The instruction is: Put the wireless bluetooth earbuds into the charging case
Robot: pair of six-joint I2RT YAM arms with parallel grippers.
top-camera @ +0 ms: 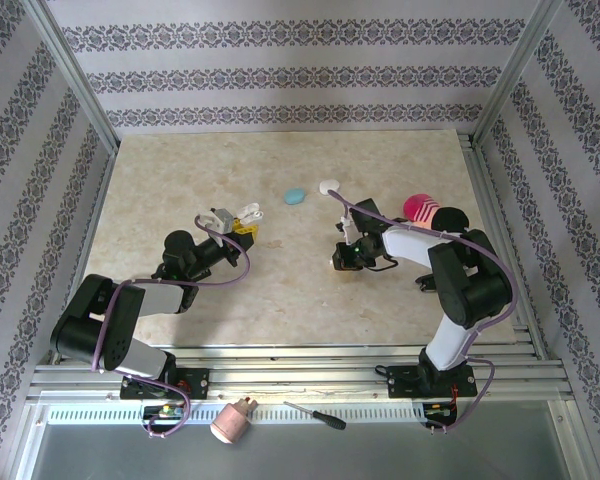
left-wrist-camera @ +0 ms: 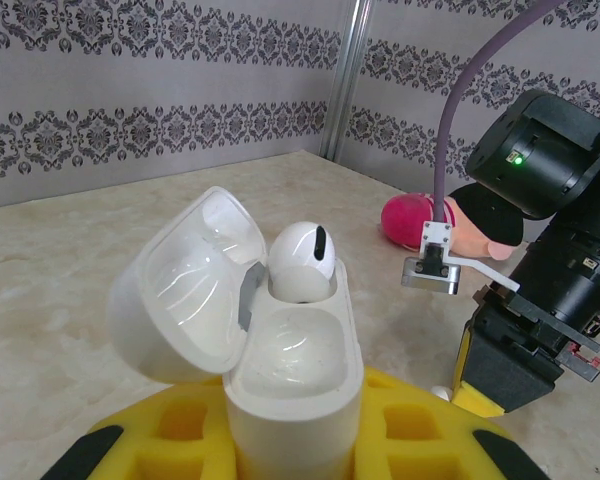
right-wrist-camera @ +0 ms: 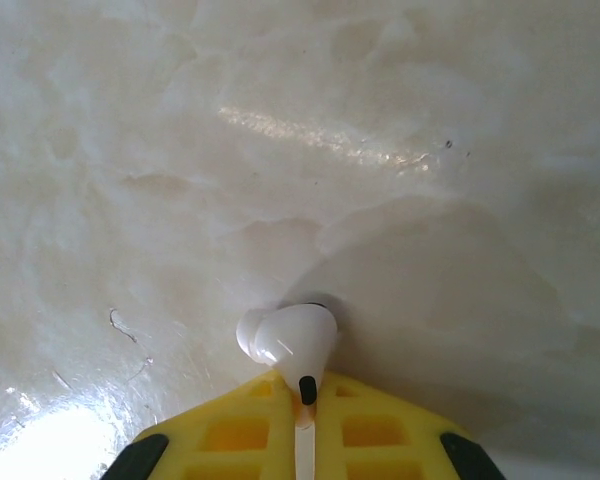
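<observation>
Done: one seated earbud (left-wrist-camera: 302,258) already sits in the far slot of the charging case (left-wrist-camera: 280,380), its rounded head standing proud.
Left to do: the near slot (left-wrist-camera: 295,352) is empty. The second earbud (right-wrist-camera: 292,338) has yet to be lifted, carried across and set in.
Left gripper (top-camera: 236,222): clamped on the case body, holding it upright with the lid hinged open.
Right gripper (right-wrist-camera: 302,430): closed on the second earbud, down at the table (right-wrist-camera: 280,150), well apart from the case.
Look: tiny glossy white buds, each with a dark vent mark. They are smooth and probably slippery in a pinch.
</observation>
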